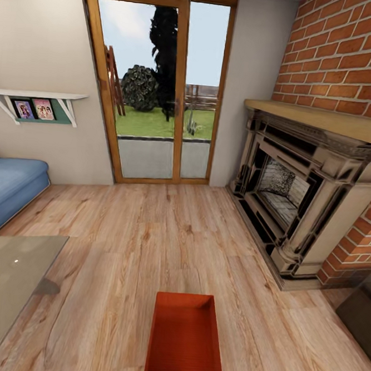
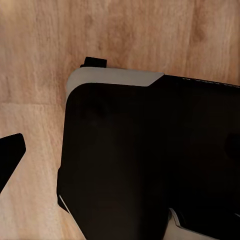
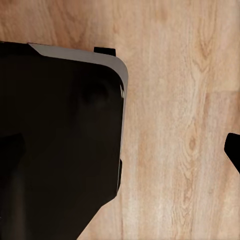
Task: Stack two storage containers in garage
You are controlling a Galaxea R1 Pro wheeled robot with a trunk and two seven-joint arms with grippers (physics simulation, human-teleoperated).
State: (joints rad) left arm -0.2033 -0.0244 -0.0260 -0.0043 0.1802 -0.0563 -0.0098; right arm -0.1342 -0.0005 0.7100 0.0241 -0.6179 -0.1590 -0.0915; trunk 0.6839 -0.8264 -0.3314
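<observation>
An orange-red storage container (image 1: 185, 341), a thin-walled rectangular bin with a flat bottom, open and empty, sits on the light wood plank floor (image 1: 130, 248) of the living room, its near edge cut off by the head view's lower edge. Left of it a glass coffee table (image 1: 8, 277) shows one corner only, and a dark cabinet (image 1: 362, 319) is clipped at right. Farther off stand a blue sofa (image 1: 9, 191), a carved stone fireplace (image 1: 296, 194) in red brick, and a wood-framed glass door (image 1: 159, 88). Both wrist views look down on planks past a large black body; one dark fingertip (image 2: 11, 155) shows at the left, another (image 3: 233, 150) at the right, so neither gripper's spread can be judged.
</observation>
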